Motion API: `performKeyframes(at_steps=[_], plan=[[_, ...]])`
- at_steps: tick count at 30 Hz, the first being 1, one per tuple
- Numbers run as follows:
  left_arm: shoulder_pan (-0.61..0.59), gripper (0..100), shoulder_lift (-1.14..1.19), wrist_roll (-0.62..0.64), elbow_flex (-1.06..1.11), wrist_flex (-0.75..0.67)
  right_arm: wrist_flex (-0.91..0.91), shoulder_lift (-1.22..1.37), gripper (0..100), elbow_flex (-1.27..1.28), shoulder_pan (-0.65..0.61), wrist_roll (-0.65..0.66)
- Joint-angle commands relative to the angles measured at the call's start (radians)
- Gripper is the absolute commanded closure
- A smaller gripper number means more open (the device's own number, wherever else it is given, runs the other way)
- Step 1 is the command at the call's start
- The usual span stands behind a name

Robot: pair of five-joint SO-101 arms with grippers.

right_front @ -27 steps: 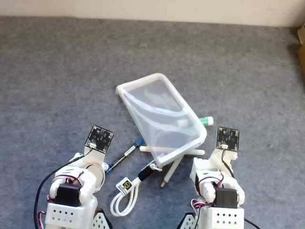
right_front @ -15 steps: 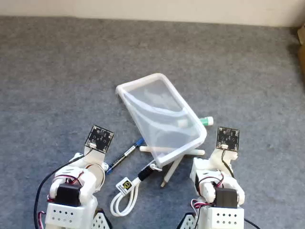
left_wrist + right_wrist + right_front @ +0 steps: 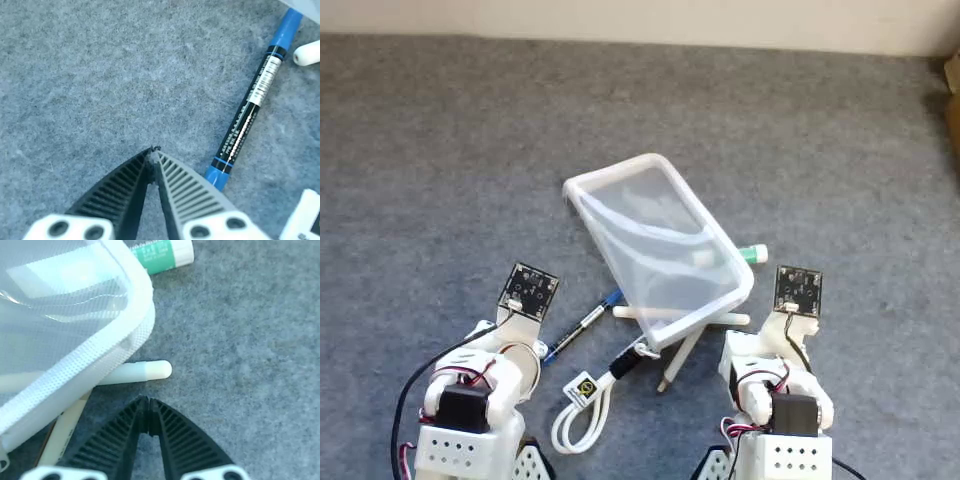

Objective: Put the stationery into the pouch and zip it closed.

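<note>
A clear pouch (image 3: 658, 243) with a white zip edge lies tilted in the middle of the grey carpet, and its corner (image 3: 65, 320) lies over several pens. A blue-capped black pen (image 3: 582, 326) (image 3: 252, 102) sits beside my left gripper (image 3: 152, 150), which is shut and empty. A white pen (image 3: 735, 319) (image 3: 142, 371) pokes out from under the pouch just ahead of my right gripper (image 3: 146, 402), also shut and empty. A green-and-white glue stick (image 3: 753, 254) (image 3: 162, 252) peeks out at the pouch's right side. A cream pen (image 3: 678, 362) (image 3: 62, 432) slants out below it.
A white looped strap with a tag (image 3: 582, 405) runs from the pouch's zip pull (image 3: 638, 351) between the two arm bases. Open carpet surrounds the pouch to the left, right and far side. A brown object (image 3: 952, 95) sits at the right edge.
</note>
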Motion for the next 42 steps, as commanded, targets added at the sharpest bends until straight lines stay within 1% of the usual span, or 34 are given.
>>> performKeyframes(at_steps=[1, 23, 29, 33, 38, 42], plan=[[0.019, 99, -0.008, 0.006, 0.022, 0.005, 0.005, -0.01, 99.3, 0.13, 0.018, 0.003], [0.019, 99, -0.008, 0.006, 0.022, 0.005, 0.005, -0.01, 99.3, 0.13, 0.018, 0.003], [0.018, 99, -0.008, 0.006, 0.022, 0.005, 0.005, -0.01, 99.3, 0.13, -0.059, 0.003], [0.018, 99, -0.008, 0.006, 0.022, 0.005, 0.005, -0.01, 99.3, 0.13, -0.064, 0.003], [0.018, 99, -0.008, 0.006, 0.022, 0.005, 0.013, -0.01, 99.3, 0.133, -0.099, 0.003], [0.018, 99, -0.008, 0.006, 0.022, 0.005, 0.012, -0.01, 99.3, 0.124, -0.097, 0.003]])
